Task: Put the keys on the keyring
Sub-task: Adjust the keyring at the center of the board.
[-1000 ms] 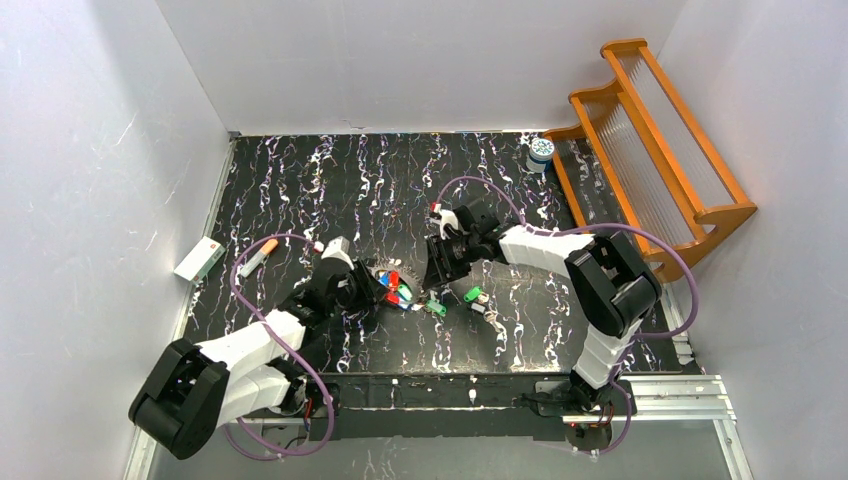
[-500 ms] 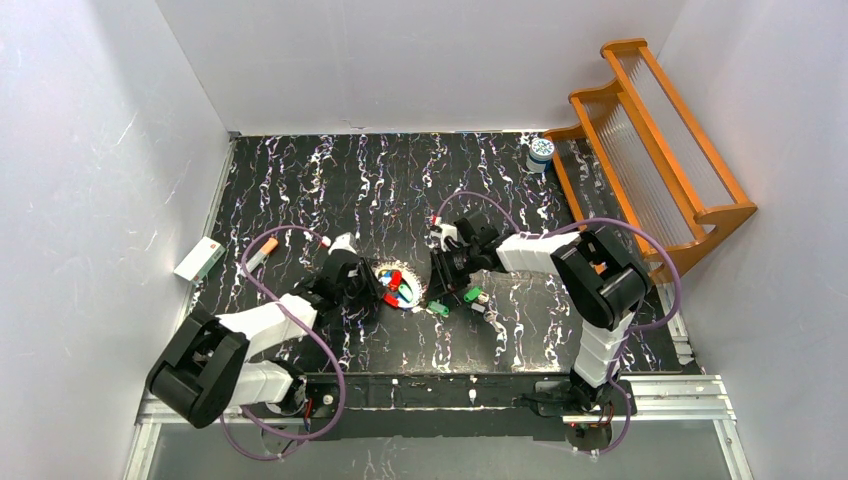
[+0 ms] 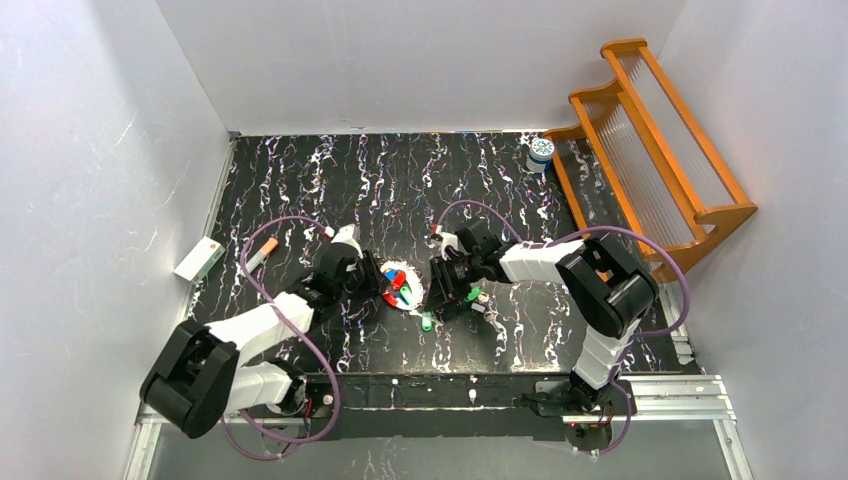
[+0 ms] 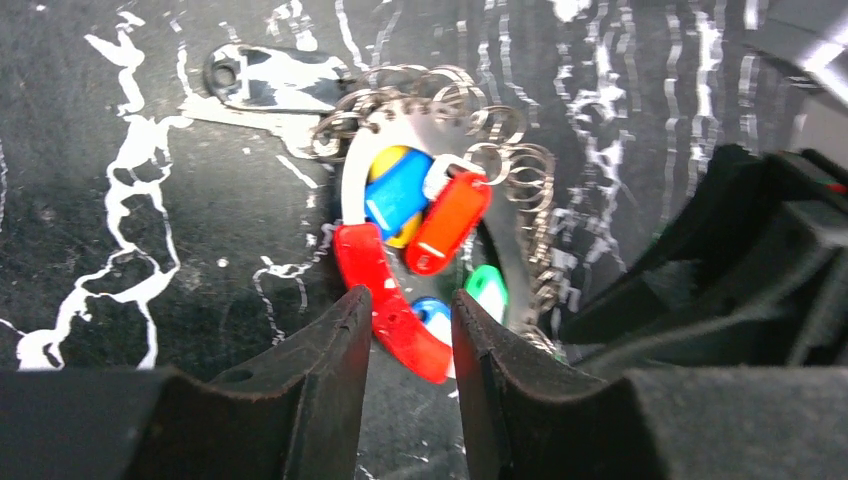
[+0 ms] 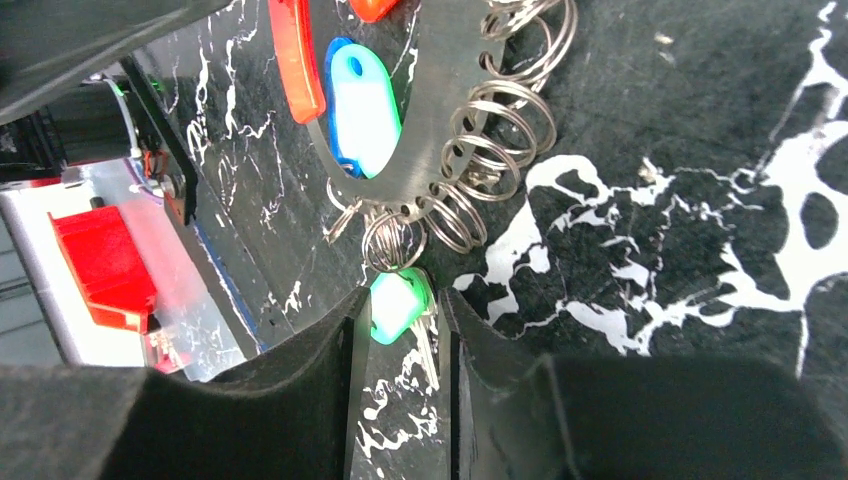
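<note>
The keyring (image 3: 400, 285) is a round metal loop edged with several small split rings, with red, blue and yellow key tags inside it; it lies mid-table. In the left wrist view its metal band (image 4: 350, 190) runs into a red arc (image 4: 385, 300) that sits between my left gripper's (image 4: 410, 345) narrowly set fingers. My left gripper (image 3: 378, 284) is at the ring's left side. My right gripper (image 3: 435, 308) is at its right side, part open around a green-headed key (image 5: 398, 305) that hangs from a split ring (image 5: 395, 240). This key also shows in the top view (image 3: 427, 322).
Another green key (image 3: 476, 295) and silvery keys (image 3: 490, 312) lie right of the right gripper. An orange-tipped pen (image 3: 258, 257) and a white box (image 3: 199, 258) are at the left. A white-and-blue jar (image 3: 541, 150) and a wooden rack (image 3: 650, 140) stand at the back right.
The right gripper has moved down toward the near edge, and the green key has gone with it, down and left. The left gripper and keyring have barely moved.
</note>
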